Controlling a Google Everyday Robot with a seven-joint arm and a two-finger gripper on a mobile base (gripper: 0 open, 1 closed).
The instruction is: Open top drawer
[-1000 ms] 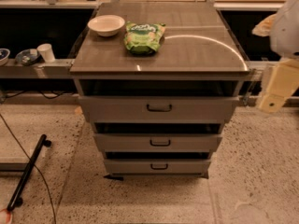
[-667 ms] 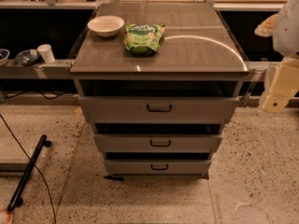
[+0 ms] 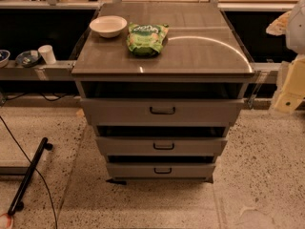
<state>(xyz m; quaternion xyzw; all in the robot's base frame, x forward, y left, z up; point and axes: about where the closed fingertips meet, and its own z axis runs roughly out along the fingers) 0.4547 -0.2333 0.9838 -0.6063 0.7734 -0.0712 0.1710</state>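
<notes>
Gripper: right edge, well apart from top drawer; open
Risk: could miss small handle, hook middle drawer instead

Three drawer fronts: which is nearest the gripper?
The top drawer, the widest, tallest front just under the tabletop. The gripper hangs at the picture's right edge, roughly level with it; the middle drawer and bottom drawer sit lower and farther away.
</notes>
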